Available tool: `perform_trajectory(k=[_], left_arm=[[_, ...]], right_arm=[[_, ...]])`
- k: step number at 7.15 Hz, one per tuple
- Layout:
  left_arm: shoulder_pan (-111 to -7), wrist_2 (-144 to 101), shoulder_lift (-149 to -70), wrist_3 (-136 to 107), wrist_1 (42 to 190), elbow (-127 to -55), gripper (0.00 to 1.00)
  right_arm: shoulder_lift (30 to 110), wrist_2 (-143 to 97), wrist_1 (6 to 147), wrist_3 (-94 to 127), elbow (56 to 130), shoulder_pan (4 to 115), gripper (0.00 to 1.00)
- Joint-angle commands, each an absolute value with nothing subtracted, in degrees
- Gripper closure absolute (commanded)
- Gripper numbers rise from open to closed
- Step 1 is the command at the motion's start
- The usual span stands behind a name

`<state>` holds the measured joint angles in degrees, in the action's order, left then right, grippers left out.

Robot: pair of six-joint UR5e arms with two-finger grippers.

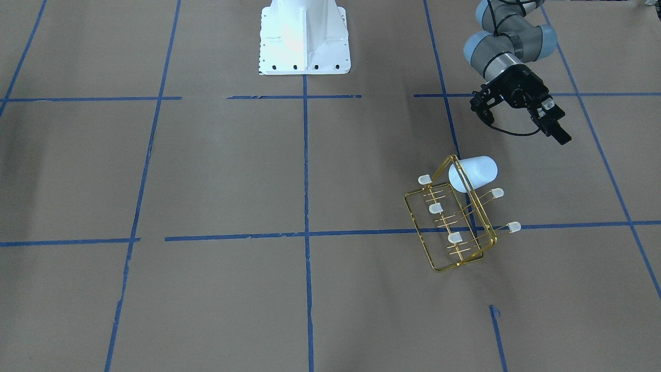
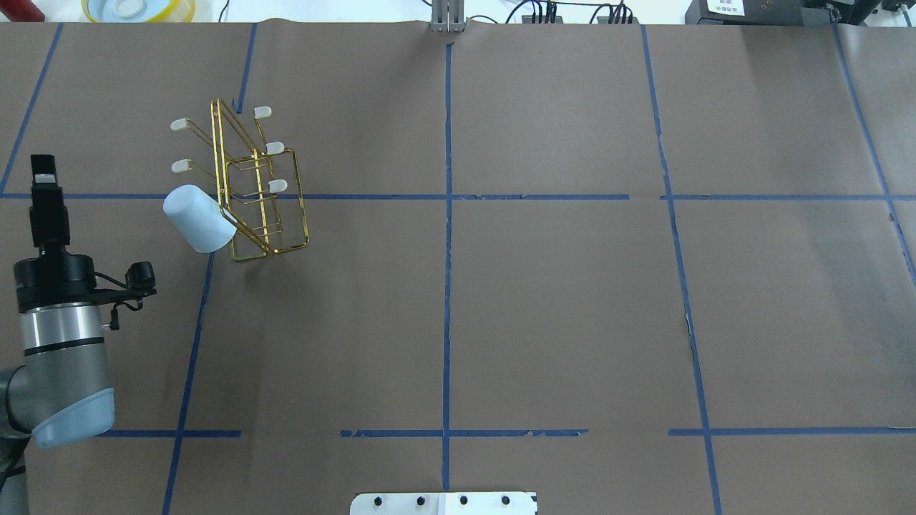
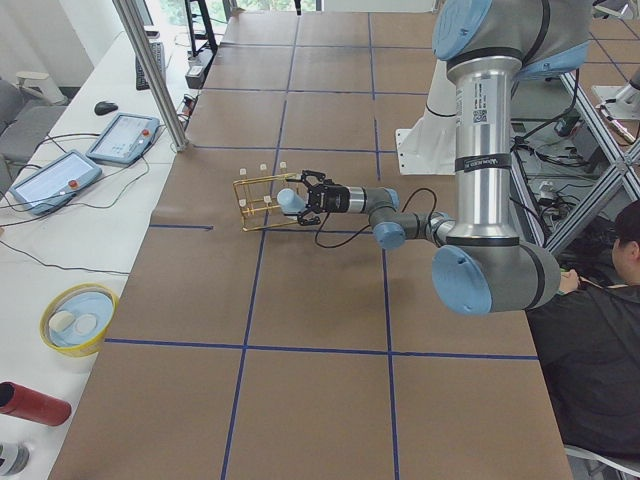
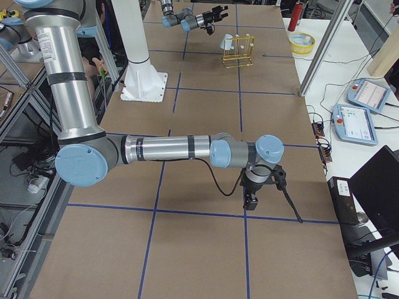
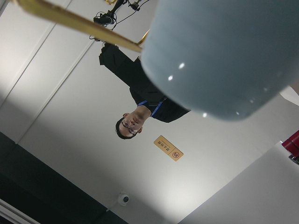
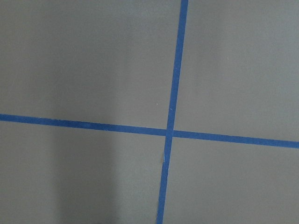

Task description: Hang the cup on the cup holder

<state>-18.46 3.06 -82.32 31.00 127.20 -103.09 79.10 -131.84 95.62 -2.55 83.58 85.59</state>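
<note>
Zero grip on cup, already seated on cup holder end prong nearest left gripper, closed base aimed roughly at it; jaws wide open.

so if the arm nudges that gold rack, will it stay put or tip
Probably slides easily: the cup holder is thin open wire, so likely light. It may also tip towards the cup, which hangs on one side only. The wire looks stiff enough to keep its shape.

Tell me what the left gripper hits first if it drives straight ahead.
Probably nothing: the left gripper points toward the table's far edge, with the cup and cup holder off to one side. Depth is unclear.
</note>
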Motion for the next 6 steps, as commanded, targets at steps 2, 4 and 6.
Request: perform_trajectory(k=[2,4,6], left_arm=[[-18.5,2.3,-78.1,30.7,150.3,-105.2,0.0],[-18.6,-4.6,-77.9,30.5,171.2,-104.9,0.0],[-18.5,-8.3,-76.7,30.1,187.8,-104.6,0.0]], right_arm=[[79.1,-131.8,95.6,-2.5,83.7,85.6,0.0],[79.1,-131.8,95.6,-2.5,83.6,85.6,0.0],[79.1,-131.8,95.6,-2.5,83.6,85.6,0.0]])
